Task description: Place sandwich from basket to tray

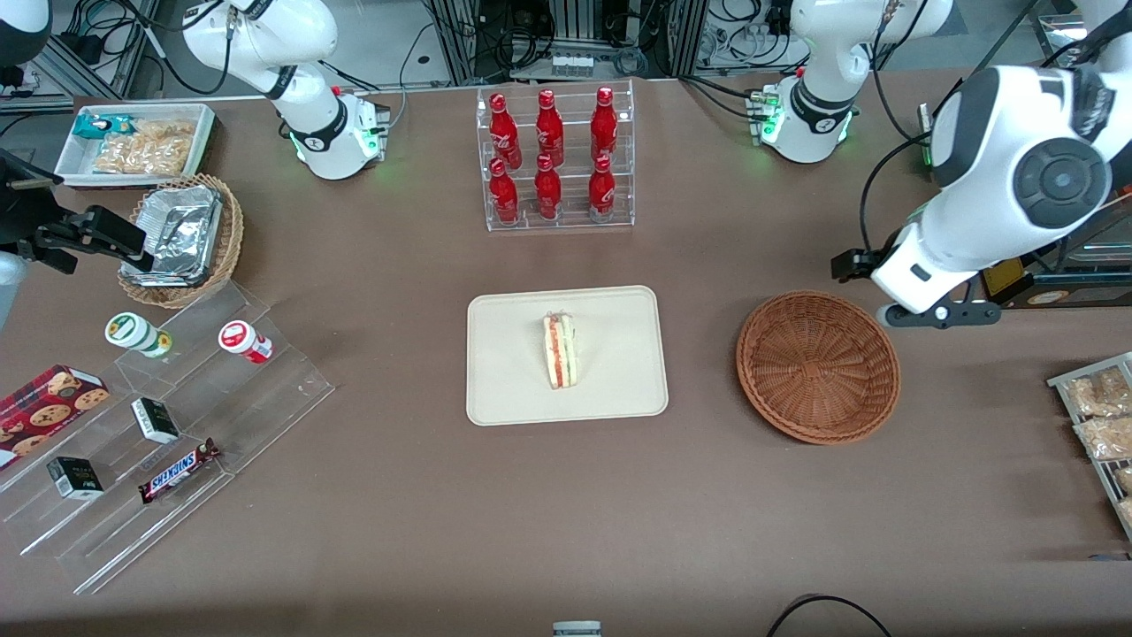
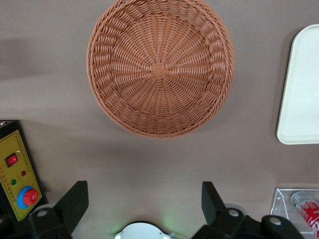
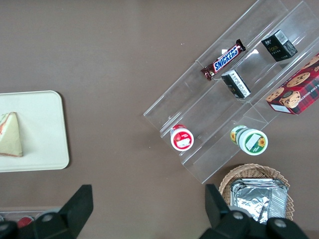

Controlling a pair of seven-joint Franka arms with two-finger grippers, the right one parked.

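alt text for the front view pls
A triangular white-bread sandwich lies on the cream rectangular tray mid-table; the round reddish-brown wicker basket beside it is empty. The left arm's open claw hangs above the table near the basket.

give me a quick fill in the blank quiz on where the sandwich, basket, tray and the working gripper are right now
1. The sandwich lies on the ____.
2. The basket holds ____.
3. The gripper hangs above the table with its fingers ____, holding nothing.
4. The tray is ____ the front camera than the rack of red bottles.

Missing words: tray; nothing; open; nearer to
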